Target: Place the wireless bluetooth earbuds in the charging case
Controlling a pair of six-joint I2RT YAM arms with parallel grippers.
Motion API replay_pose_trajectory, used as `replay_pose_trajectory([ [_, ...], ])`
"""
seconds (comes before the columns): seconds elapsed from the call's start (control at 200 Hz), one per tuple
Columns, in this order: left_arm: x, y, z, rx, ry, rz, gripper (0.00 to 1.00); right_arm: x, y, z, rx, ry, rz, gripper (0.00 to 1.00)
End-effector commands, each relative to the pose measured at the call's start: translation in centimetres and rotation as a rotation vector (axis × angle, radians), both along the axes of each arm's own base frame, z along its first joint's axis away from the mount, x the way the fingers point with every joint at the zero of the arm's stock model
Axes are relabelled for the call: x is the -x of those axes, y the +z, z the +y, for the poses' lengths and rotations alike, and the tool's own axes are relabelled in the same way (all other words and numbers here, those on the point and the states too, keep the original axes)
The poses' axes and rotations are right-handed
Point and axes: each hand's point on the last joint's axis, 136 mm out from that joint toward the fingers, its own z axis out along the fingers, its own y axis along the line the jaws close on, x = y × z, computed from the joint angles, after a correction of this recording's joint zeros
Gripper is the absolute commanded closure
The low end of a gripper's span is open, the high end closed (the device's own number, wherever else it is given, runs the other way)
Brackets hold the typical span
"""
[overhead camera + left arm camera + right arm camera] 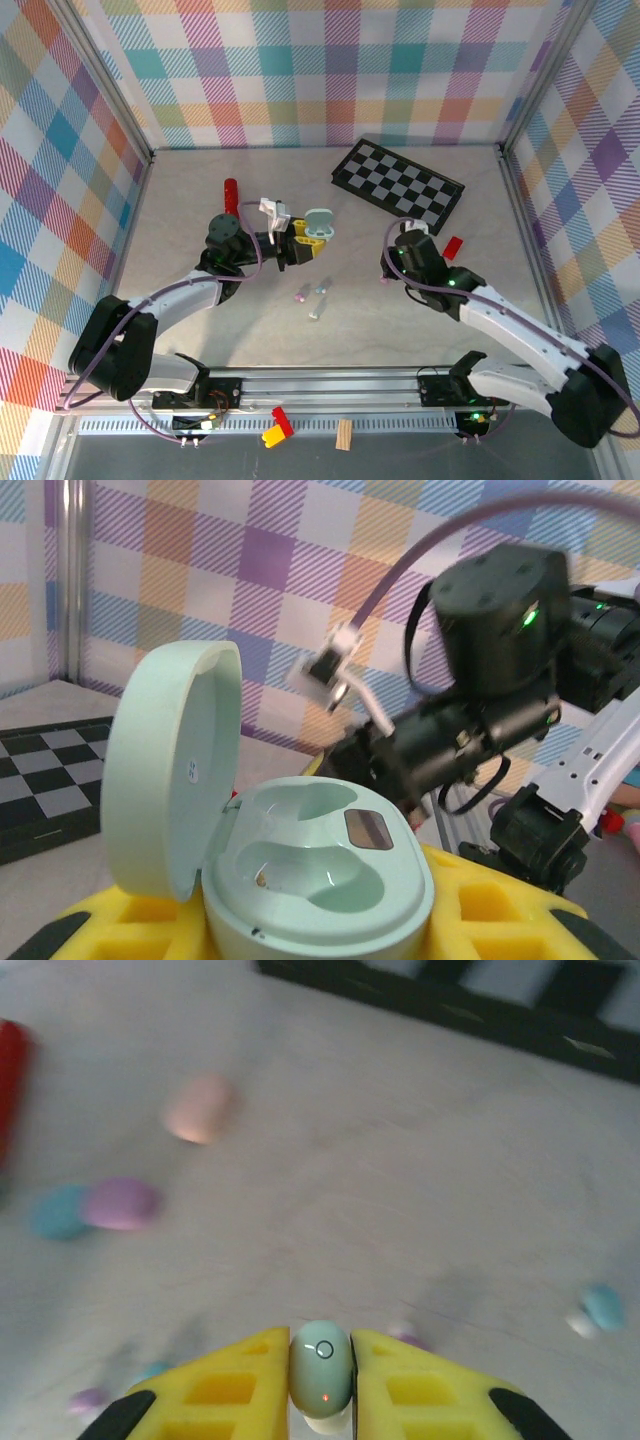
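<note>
A pale stone-patterned desk (200, 330) sits inside plaid walls, seen from above with two robot arms at its near edge.

The left hand (298, 240) reaches to the middle of the desk. Its yellow fingers (490, 910) are clamped on either side of a mint charging case (320, 880). The case is open, with its lid (170, 770) standing upright at the far side. The two moulded wells in its base look empty. The right arm (500, 680) appears beyond the case in the left wrist view.

The right hand (322, 1385) hangs just to the right of the case, apart from it. Its yellow fingers (250, 1375) are closed narrow on a mint earbud (322, 1360), pinched upright between the tips. The bud shows a small ring mark and a red dot of light.

Three loose earbuds (300, 296), pink, pale blue and whitish, lie close together on the desk. They are between the two arms and nearer than the case. In the right wrist view, blurred pastel pieces in pink (200, 1108), purple (120, 1203) and blue (58, 1212) lie on the desk ahead. They are too soft to tell whether they are buds or cases.

A black and white chequered board (400, 185) lies at the far right. A red cylinder (231, 195) is at the far left. A small red piece (453, 247) rests beside the right arm.
</note>
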Motion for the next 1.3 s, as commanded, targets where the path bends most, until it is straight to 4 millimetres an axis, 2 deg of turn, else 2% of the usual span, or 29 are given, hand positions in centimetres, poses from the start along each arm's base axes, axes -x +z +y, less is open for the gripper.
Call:
replay_pose_trajectory([
  [0.0,0.3,1.2,-0.1,0.004,-0.041,-0.054,0.65,0.9,6.5,3.9,-0.094,0.281,-0.232,0.80],
  [0.225,1.1,1.4,-0.6,-0.005,-0.108,-0.046,0.65,4.7,13.9,7.4,-0.169,0.614,-0.393,0.81],
  [0.375,1.5,1.4,-0.8,-0.011,-0.141,-0.039,0.65,6.0,16.7,9.5,-0.214,0.772,-0.416,0.81],
  [0.46,1.8,1.6,-0.9,-0.010,-0.154,-0.044,0.65,6.2,17.5,10.6,-0.225,0.836,-0.415,0.81],
  [0.63,2.0,2.0,-1.1,-0.008,-0.165,-0.049,0.65,5.2,17.7,12.2,-0.225,0.879,-0.404,0.81],
  [0.76,2.2,2.2,-1.1,-0.006,-0.163,-0.054,0.65,4.5,16.9,12.9,-0.223,0.886,-0.390,0.81],
  [1.295,2.6,2.9,-0.8,0.000,-0.152,-0.079,0.65,3.1,13.6,12.9,-0.189,0.822,-0.318,0.82],
])
